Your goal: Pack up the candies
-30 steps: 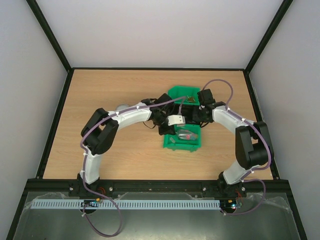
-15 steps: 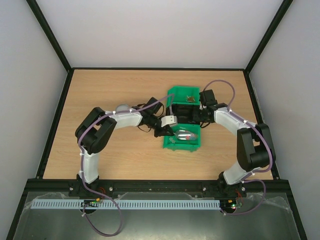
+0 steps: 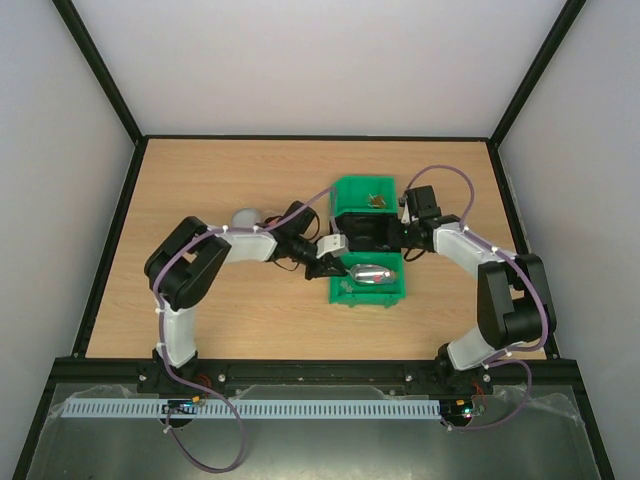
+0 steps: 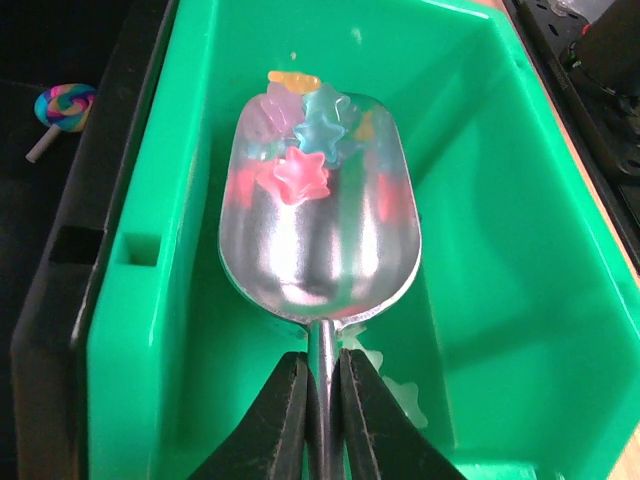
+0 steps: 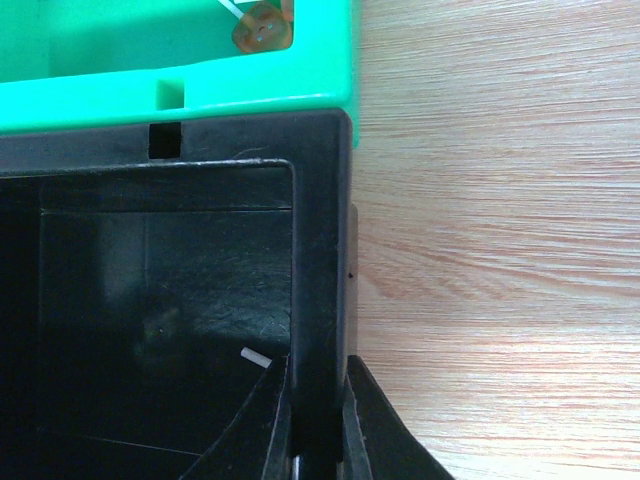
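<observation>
Wood table (image 3: 200, 200) from above: both my arms meet mid-table. Left wrist: my left gripper (image 4: 322, 372) clamps the metal scoop (image 4: 318, 260) by its handle, star candies (image 4: 300, 172) in its bowl, inside a green bin (image 4: 140, 330). Right wrist: my right gripper (image 5: 318, 405) pinches a wall of the black bin (image 5: 150, 300).

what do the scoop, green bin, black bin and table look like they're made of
Scoop: probably polished metal; its mirror-like bowl reflects the candies. Green bin: glossy moulded plastic, uniform colour with soft highlights. Black bin: likely similar plastic, semi-gloss, with fine scratches. Table: wood or wood-look laminate, matte; grain lines show, but not which.
</observation>
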Robot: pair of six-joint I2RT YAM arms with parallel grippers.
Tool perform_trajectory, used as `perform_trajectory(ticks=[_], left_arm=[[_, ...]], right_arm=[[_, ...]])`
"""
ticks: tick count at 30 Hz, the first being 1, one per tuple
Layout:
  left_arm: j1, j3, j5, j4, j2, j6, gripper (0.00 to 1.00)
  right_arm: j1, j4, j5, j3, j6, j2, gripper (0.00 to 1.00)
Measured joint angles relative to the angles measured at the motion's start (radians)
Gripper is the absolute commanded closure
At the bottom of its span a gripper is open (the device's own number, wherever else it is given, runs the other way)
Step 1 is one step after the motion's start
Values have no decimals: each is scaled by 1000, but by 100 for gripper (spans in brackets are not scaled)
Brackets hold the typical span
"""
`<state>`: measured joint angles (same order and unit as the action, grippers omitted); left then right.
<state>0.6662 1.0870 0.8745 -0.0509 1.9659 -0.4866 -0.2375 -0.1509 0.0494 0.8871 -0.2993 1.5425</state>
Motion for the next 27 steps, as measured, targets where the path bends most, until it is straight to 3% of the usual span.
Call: perform_trajectory(ticks=[15,27], left_arm=[[-32,-145,-13,-89,-96,27,98],[-73,-203,-48,-145,-372,109,98]], right_arm=[[26,-1,36,0,99,0,99],[37,-1,41,0,144,2,99]])
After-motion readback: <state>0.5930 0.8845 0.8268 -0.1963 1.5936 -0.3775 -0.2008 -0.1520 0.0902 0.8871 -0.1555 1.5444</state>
